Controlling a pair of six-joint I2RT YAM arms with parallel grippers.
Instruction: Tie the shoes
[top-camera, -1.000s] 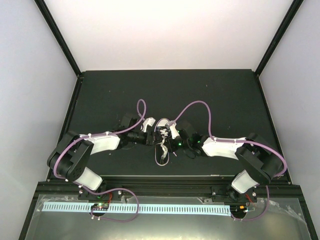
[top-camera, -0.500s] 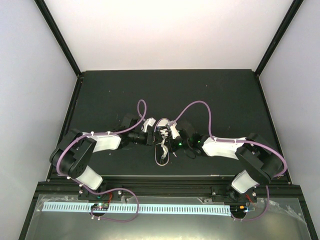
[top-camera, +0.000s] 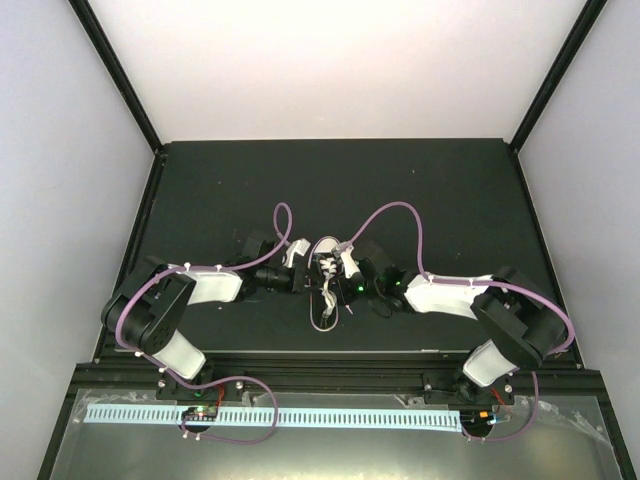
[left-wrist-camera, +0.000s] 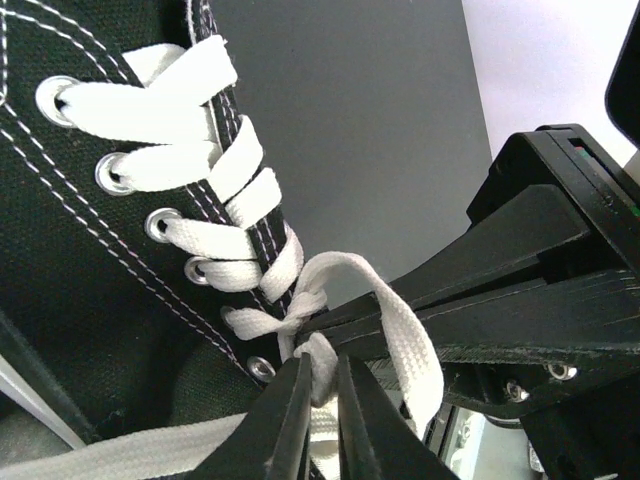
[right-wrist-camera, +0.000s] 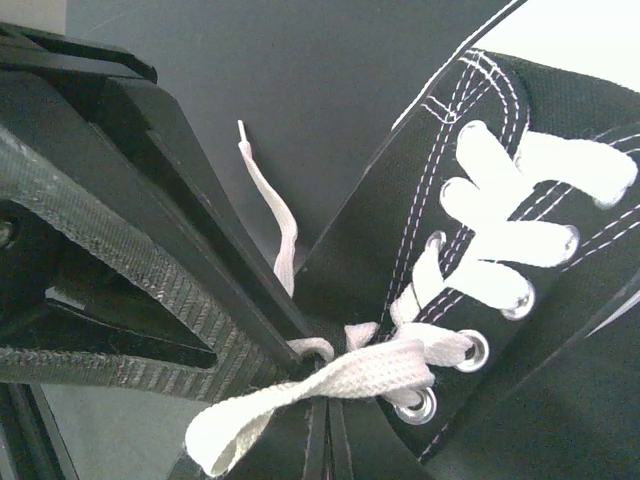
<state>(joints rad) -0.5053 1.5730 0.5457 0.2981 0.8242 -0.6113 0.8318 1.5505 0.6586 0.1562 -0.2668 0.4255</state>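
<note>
Hanging over the middle of the worktop (top-camera: 420, 190) with both arms nosed in on the sneaker (left-wrist-camera: 80, 270), so here's the room situation. The shoe sits a bit nearer my bases than the far edge. There's bare black worktop open behind it and out to both sides, and the pale walls (top-camera: 60, 220) are well apart from everything. The tightest spot is over the lacing, where my two end effectors come almost tip to tip at the end of the eyelet (right-wrist-camera: 478, 349) row.

My left end effector (left-wrist-camera: 322, 385) is pinched down on a strand of the white laces (left-wrist-camera: 170, 95), just beside where they cross. My right end effector (right-wrist-camera: 326, 435) has its fingers pressed together, and a flat strand runs across right at the tips. Can't tell if it's actually clamped in there or just lying over them. One loose lace tail (right-wrist-camera: 268, 205) trails out onto the worktop beside the shoe.

Hard-to-see stuff: from the top camera the sneaker is mostly buried under my wrists, and the laces are too small to sort out. Both wrist cameras cut the shoe off, so I only get eyelet rows and black canvas. The crossing itself is half hidden behind the black fingers.
</note>
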